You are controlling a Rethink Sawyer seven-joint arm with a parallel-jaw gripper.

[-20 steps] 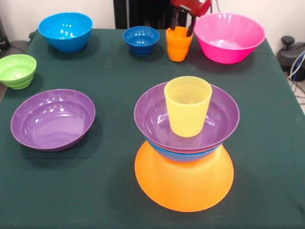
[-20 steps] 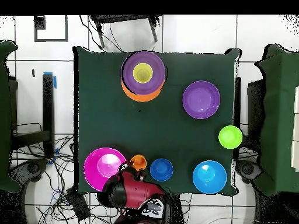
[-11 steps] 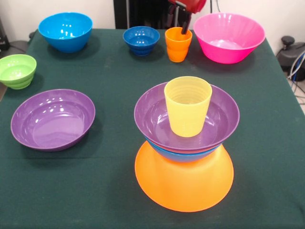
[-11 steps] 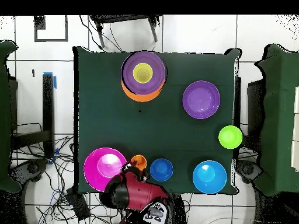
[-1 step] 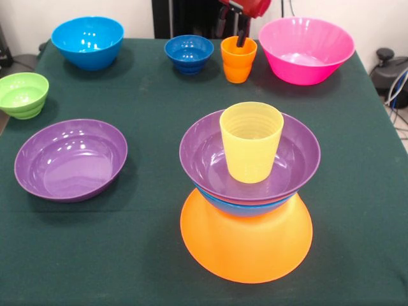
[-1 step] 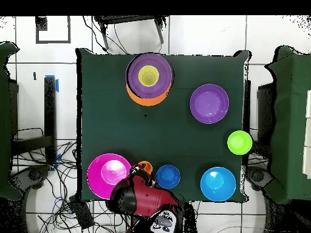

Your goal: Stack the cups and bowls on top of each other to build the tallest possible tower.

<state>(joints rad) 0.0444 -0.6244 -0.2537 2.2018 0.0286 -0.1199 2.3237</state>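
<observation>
step: end effector (image 5: 231,29) spread, straddling the orange cup (image 5: 238,58) rim at the table's (image 5: 153,95) far edge
next: clamp rim, lift, carry to tower (image 5: 248,191)

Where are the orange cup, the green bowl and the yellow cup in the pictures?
orange cup (image 5: 238,64), front view: outer side wall.
green bowl (image 5: 23,90), front view: inside.
yellow cup (image 5: 250,150), front view: ribbed outer wall.

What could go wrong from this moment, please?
1. The gripper hangs open at the orange cup, near the pink bowl; a poor grip could tip the cup against it.
2. The tower is narrow where bowls sit on the upturned base; adding weight to the yellow cup might topple it.
</observation>
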